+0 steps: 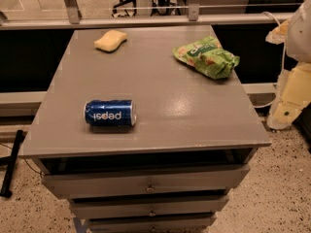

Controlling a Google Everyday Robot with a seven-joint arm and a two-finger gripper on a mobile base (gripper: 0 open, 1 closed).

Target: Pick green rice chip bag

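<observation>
The green rice chip bag lies on the grey cabinet top at its far right, close to the right edge. It is light green and glossy, with white lettering and orange-red spots. My gripper hangs at the right edge of the view, off the cabinet's right side and higher than the top. It is well apart from the bag, to its right and nearer to me. It holds nothing that I can see.
A blue Pepsi can lies on its side at the front left of the top. A pale yellow sponge sits at the far left. Drawers are below the top. A rail and glass wall run behind the cabinet.
</observation>
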